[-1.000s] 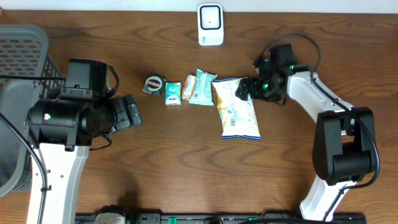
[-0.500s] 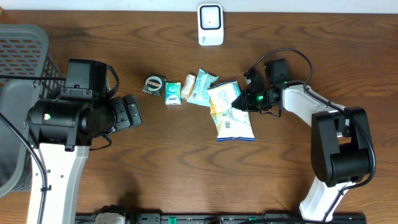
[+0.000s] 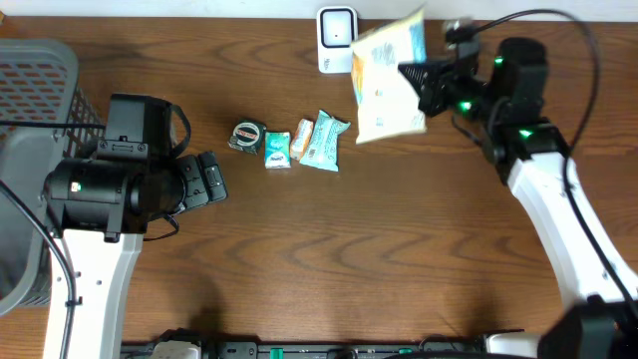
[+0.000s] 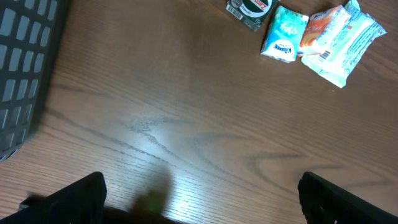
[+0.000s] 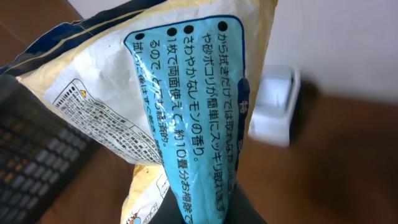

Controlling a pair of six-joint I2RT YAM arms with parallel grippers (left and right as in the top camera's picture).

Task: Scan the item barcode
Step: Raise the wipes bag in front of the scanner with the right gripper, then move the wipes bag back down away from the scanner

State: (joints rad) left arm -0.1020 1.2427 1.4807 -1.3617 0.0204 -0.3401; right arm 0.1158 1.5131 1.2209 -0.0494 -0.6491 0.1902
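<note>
Right gripper (image 3: 417,82) clamped on the edge of the bag (image 3: 387,72), which is lifted off the table at top centre of the overhead view, just right of the scanner (image 3: 337,38). Left gripper (image 3: 209,179) idle at left, jaws wide apart, holding nothing. Small packs (image 3: 309,142) lie mid-table.

Risks:
- The grip is a thin pinch on crinkly film, so the bag could slip or swing on any quick turn.
- No barcode shows in the wrist view; the wrong side may face the scanner, giving no read.
- The hanging bag could knock the scanner over if brought closer.
</note>
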